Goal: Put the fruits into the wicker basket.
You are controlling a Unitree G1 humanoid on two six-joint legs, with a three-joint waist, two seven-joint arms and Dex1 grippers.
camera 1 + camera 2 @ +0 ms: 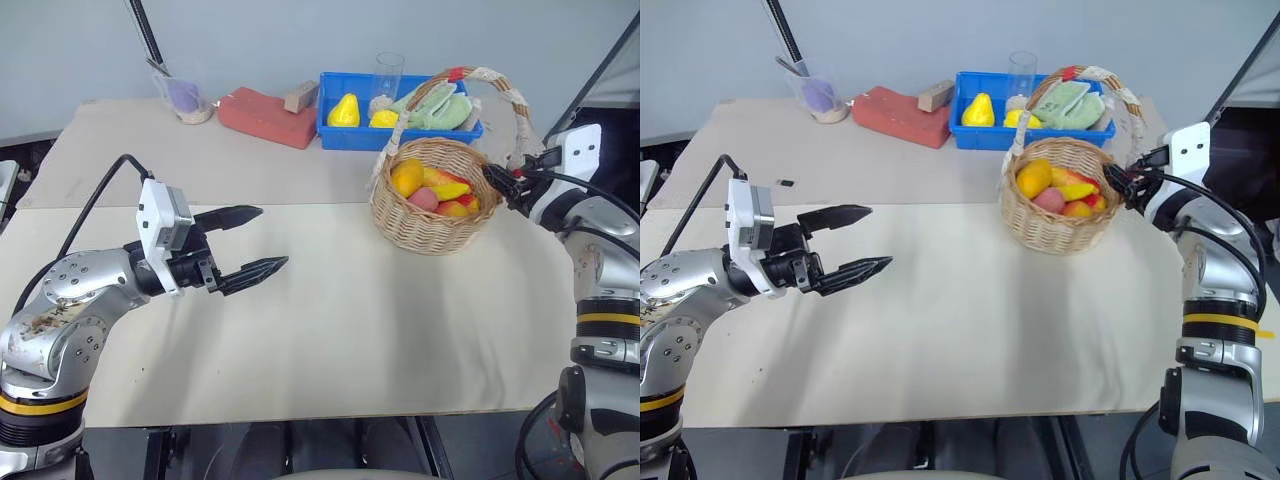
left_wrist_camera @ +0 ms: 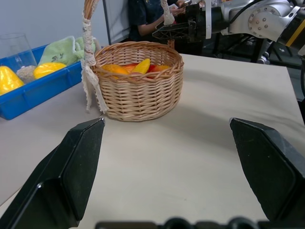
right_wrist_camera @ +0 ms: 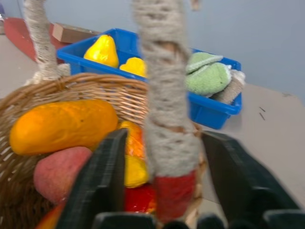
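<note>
Right pincer (image 3: 164, 186): parted, astride wicker basket (image 1: 425, 225) handle, no grip | left pincer (image 1: 255, 242): wide, empty

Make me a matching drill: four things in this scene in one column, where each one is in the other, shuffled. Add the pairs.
Things:
1. mango
2. yellow pear
3. left gripper
4. right gripper

Places:
A. in the blue bin
B. open, over bare table
C. in the basket
D. at the basket's handle

Pairs: 1-C, 2-A, 3-B, 4-D
</note>
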